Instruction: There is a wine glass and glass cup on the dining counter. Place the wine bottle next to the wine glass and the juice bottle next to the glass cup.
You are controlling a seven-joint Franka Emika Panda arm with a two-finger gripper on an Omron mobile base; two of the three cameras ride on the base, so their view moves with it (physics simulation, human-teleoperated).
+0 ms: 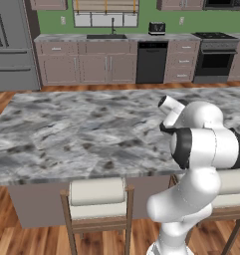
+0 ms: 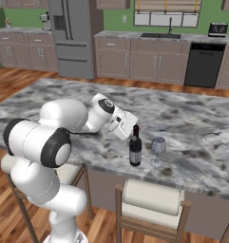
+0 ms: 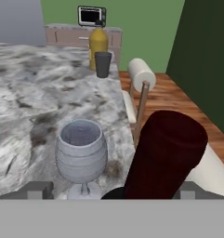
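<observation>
The wine bottle [image 2: 135, 148], dark with a red neck capsule [image 3: 167, 151], stands upright on the dining counter [image 2: 196, 123] near its front edge. The wine glass [image 2: 157, 150] stands close beside it on the right; in the hand view the wine glass [image 3: 81, 151] is left of the neck. My gripper [image 2: 130, 131] hovers at the bottle's top, tilted down from the left. Its fingertips [image 3: 36, 190] stand wide apart around the neck, open and not pressing it. Farther along the counter the yellow juice bottle [image 3: 98, 45] stands right behind the dark glass cup [image 3: 103, 64].
Cushioned wooden stools [image 2: 151, 199] line the counter's near side, one [image 3: 141, 79] by its edge close to the cup. A toaster oven [image 3: 91, 16] sits on a worktop beyond. My arm's elbow [image 1: 206, 144] hangs over the counter's [image 1: 81, 129] front edge.
</observation>
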